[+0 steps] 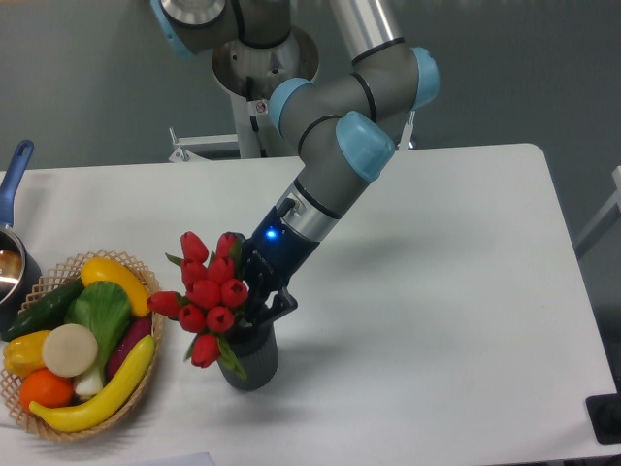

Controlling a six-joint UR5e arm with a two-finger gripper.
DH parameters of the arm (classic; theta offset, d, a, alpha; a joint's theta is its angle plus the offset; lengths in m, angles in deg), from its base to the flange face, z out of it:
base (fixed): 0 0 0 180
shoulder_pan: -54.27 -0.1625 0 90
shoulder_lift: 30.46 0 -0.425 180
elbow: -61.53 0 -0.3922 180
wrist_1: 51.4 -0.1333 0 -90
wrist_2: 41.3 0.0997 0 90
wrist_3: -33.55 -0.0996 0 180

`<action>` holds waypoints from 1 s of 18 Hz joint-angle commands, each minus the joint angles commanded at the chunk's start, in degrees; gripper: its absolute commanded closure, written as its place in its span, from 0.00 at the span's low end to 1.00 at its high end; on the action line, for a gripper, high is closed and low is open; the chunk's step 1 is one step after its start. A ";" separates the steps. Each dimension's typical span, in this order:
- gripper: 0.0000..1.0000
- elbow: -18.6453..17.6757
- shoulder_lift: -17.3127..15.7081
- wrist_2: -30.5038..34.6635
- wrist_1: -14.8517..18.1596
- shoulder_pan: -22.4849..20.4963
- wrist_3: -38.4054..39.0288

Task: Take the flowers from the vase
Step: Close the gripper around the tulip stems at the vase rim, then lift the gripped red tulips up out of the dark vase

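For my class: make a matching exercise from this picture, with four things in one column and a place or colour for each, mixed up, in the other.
Things:
1. flowers
2. vase
3. basket
4. pot

Descriptions:
A. wicker, filled with toy fruit and vegetables
B. red buds, standing in the vase
C. at the table's left edge, blue handle
D. dark grey, below the gripper

Pairs: 1-B, 2-D, 3-A, 4-C
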 joint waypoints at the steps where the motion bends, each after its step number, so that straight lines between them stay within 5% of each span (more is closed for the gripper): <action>1: 0.59 0.00 -0.09 0.00 0.00 0.00 0.00; 18: 0.60 2.98 -4.30 -8.60 0.00 -3.16 12.20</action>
